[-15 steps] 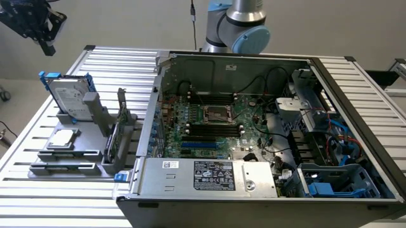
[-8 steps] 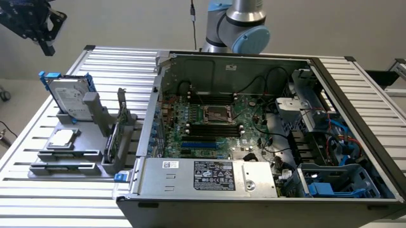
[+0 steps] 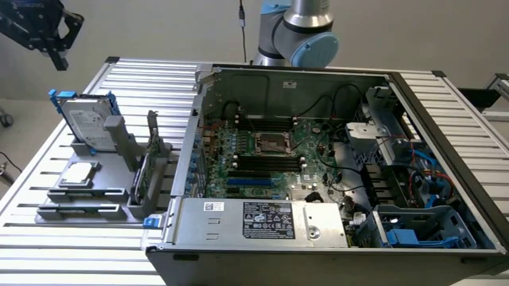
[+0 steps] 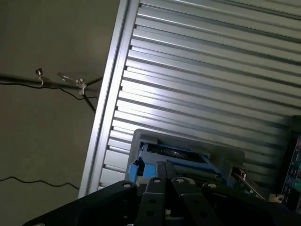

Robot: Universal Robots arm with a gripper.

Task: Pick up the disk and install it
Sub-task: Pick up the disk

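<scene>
Fingers (image 3: 57,58) pressed together and empty hang high at the exterior view's left, above the disk (image 3: 83,122), which stands upright in a grey rack (image 3: 104,192) on the tabletop (image 3: 151,77) beside the open computer case (image 3: 318,149). The wrist view looks straight down on the disk's blue edge and on floor cables (image 4: 47,84).

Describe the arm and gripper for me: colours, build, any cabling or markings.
The arm is a silver-grey metal tube with a rounded light blue joint cap. A thin black cable runs beside it. The gripper is matte black. Its jaws are angular linked bars fastened with small silver screws. I can read no markings on it.
</scene>
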